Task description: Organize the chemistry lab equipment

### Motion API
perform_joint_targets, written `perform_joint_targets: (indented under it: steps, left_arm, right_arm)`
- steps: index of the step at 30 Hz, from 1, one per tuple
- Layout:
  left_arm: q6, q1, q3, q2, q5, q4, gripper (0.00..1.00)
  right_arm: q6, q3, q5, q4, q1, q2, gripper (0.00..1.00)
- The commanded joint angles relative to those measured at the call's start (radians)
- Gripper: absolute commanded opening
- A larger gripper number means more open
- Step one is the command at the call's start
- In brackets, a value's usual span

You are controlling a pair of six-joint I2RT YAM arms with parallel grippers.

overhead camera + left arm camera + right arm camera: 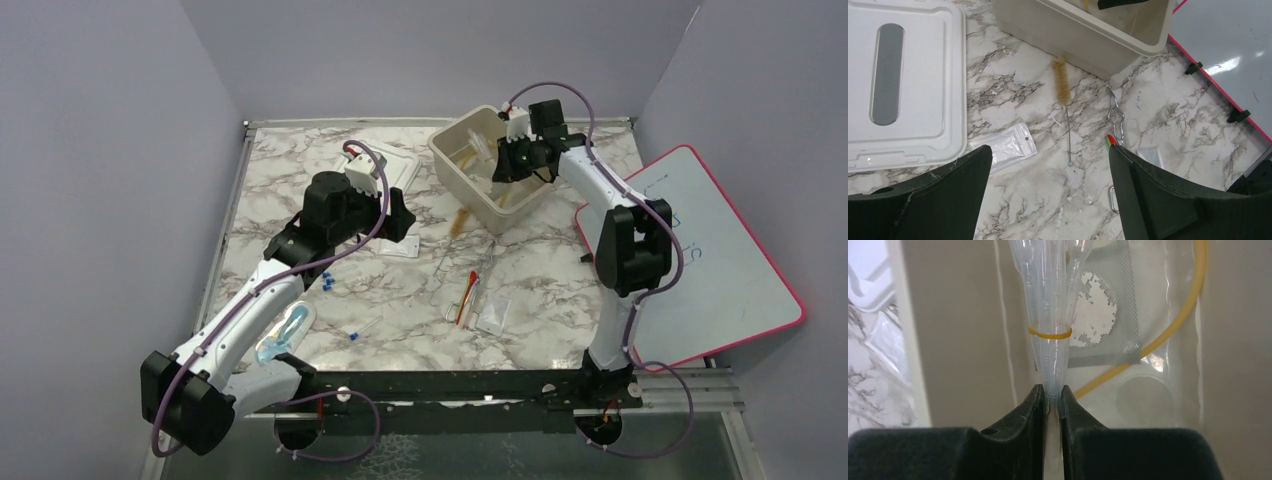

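Top, left-wrist and right-wrist views of a marble table (560, 300) during sorting of chemistry lab equipment. The right gripper (1050, 390) reaches down into the beige bin (455, 170) at the far middle of the table. Its fingers (1033, 405) are pressed almost together, pinching the narrow end of a bundle of clear pipettes (1050, 295) bound by a yellow rubber band (1050, 333). The bundle stands inside the bin, near one wall. Behind it in the bin lie a square of wire gauze (1103, 320) and a loop of amber tubing (1173, 325).

The left gripper (1048, 150) hangs above the table between the white lid (913, 130) and the bin, its fingers (1168, 195) spread wide and holding nothing. Below it on the marble:
- a test-tube brush (1062, 85), its bristle end just beside the bin's outer wall
- thin metal tongs (1116, 117) to the right of the brush
- a clear packet (1005, 146) near the lid's corner

Elsewhere on the table lie a red-tipped dropper (463, 303), a second packet (494, 316) just beside it, and small blue-capped pieces (327, 281) near the left arm. A clear bag with blue contents (283, 333) lies against that arm's forearm. The pink-edged whiteboard (720, 250) rests at the right edge
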Motion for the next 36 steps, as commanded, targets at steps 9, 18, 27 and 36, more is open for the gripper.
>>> perform_joint_targets:
  steps: [9, 18, 27, 36]
  left_arm:
    - [0.028, 0.000, 0.007, 0.042, 0.042, 0.028, 0.89]
    - [0.016, -0.001, 0.006, 0.106, 0.087, 0.020, 0.78]
    - [-0.149, -0.082, 0.067, 0.302, 0.069, 0.021, 0.62]
    - [-0.149, -0.177, 0.252, 0.621, -0.076, -0.001, 0.50]
  right_arm:
    - [-0.102, 0.119, -0.048, -0.165, 0.007, 0.106, 0.39]
    - [0.029, 0.040, 0.028, -0.069, 0.007, -0.065, 0.51]
    - [0.272, -0.222, 0.076, 0.120, 0.007, -0.376, 0.49]
    - [0.551, -0.552, 0.167, 0.244, 0.007, -0.717, 0.49]
